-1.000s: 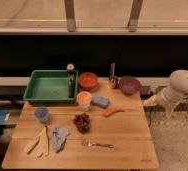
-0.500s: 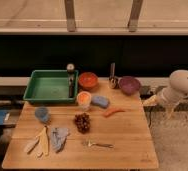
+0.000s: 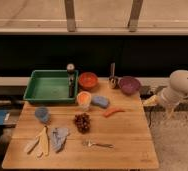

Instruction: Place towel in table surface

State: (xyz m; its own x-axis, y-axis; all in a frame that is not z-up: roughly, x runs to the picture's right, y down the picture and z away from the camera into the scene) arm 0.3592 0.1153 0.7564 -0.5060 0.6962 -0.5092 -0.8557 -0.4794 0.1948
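Observation:
The towel is a small grey-blue cloth lying crumpled on the wooden table near its front left corner. My white arm is off the table's right side. The gripper points down at the table's right edge, level with the purple bowl, and is far from the towel. Nothing shows in it.
A green tray with a bottle stands at the back left. A red bowl, purple bowl, orange cup, blue sponge, carrot, grapes, fork, blue cup and pale utensils lie about.

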